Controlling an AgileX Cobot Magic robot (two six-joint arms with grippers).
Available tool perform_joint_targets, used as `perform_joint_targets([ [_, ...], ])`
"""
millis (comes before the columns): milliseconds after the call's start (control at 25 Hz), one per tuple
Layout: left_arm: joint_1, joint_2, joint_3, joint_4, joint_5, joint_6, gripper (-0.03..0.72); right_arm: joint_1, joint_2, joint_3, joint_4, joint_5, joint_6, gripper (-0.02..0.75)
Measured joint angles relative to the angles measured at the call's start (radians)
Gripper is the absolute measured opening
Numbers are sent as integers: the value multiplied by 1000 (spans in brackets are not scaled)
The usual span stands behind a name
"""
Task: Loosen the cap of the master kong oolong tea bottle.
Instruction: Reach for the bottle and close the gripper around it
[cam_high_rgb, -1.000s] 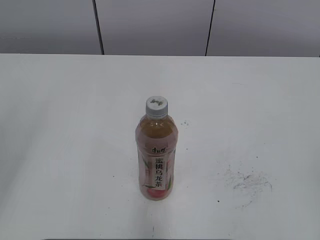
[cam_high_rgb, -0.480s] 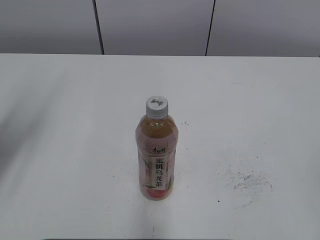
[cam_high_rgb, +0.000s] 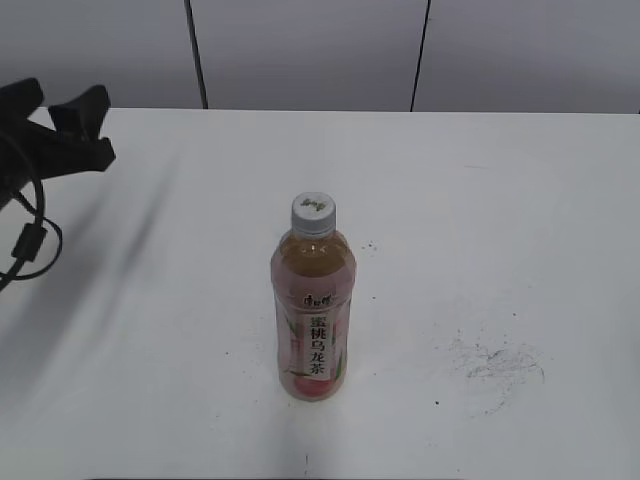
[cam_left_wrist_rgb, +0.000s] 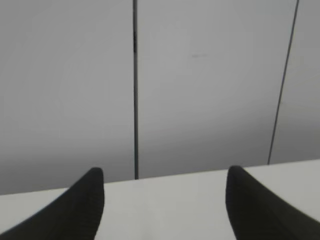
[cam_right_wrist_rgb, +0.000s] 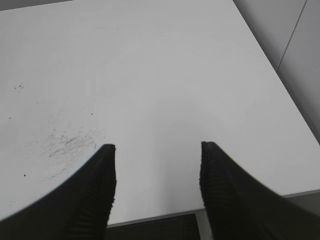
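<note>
The master kong oolong tea bottle (cam_high_rgb: 312, 310) stands upright near the middle of the white table, amber tea inside, pink label with a white strip of black characters. Its white cap (cam_high_rgb: 313, 213) sits on top. My left gripper (cam_high_rgb: 62, 125) has come in at the far left edge, open and empty, well away from the bottle. In the left wrist view its jaws (cam_left_wrist_rgb: 165, 185) are spread wide over the table's far edge, facing the wall. My right gripper (cam_right_wrist_rgb: 157, 147) is open and empty over the table's right part; it does not show in the exterior view.
Dark scuff marks (cam_high_rgb: 495, 362) lie on the table right of the bottle; they also show in the right wrist view (cam_right_wrist_rgb: 67, 144). The table's edge (cam_right_wrist_rgb: 240, 210) runs just beyond the right jaws. A grey panelled wall (cam_high_rgb: 310, 50) stands behind the table.
My left gripper has come into the exterior view at the far left edge; before it was out of view. The bottle has not moved.
</note>
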Motion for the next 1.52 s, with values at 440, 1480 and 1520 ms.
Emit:
perform_joint_targets([
  [440,0,80,19,285,-45,-124,575,0,0,0,0,0,0,410],
  [1480,-160,-50,154,806,-46,-269,594,0,0,0,0,-1,0,410],
  [1520,-173,-45,140,802,-46,-269,594,0,0,0,0,-1,0,410],
])
